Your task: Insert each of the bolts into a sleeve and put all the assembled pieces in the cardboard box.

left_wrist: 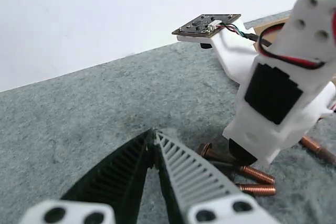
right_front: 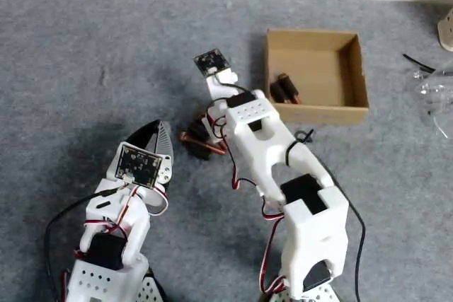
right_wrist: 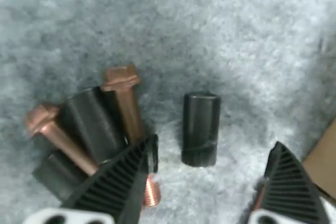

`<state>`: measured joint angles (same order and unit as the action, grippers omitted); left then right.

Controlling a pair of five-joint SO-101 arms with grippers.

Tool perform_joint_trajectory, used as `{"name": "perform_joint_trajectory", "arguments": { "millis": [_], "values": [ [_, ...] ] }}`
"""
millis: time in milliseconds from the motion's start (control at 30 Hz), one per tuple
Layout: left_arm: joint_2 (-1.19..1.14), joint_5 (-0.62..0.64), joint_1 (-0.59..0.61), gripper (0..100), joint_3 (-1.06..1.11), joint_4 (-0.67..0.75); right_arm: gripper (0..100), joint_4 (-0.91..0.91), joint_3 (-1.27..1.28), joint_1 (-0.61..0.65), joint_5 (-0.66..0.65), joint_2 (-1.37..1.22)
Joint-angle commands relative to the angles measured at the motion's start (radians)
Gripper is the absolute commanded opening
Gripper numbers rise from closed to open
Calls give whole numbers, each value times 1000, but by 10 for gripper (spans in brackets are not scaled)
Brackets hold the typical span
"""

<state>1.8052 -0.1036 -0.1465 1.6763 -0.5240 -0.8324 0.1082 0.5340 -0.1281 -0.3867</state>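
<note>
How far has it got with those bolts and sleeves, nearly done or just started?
Partway. Done: what look like two assembled pieces lie in the cardboard box. In hand: the right gripper hangs open over a lone black sleeve, gripping nothing; the left gripper is shut and empty. Left: loose copper bolts and more sleeves on the grey mat need pairing and boxing.

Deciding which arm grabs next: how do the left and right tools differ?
The left tool is shut; the right tool is open. The left tool's tip is over bare carpet; the right tool frames a lone black sleeve. Both hold nothing.
</note>
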Motion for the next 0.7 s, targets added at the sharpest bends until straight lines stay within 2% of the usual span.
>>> {"name": "perform_joint_trajectory", "arguments": {
  "millis": [0, 233, 667],
  "values": [
    [8, -2, 7, 10, 21, 2, 299, 84, -15, 18, 9, 4],
    [8, -2, 8, 10, 21, 2, 190, 101, -18, 22, 5, 5],
    [8, -2, 10, 10, 21, 2, 184, 90, -12, 21, 8, -2]
  ]
}}
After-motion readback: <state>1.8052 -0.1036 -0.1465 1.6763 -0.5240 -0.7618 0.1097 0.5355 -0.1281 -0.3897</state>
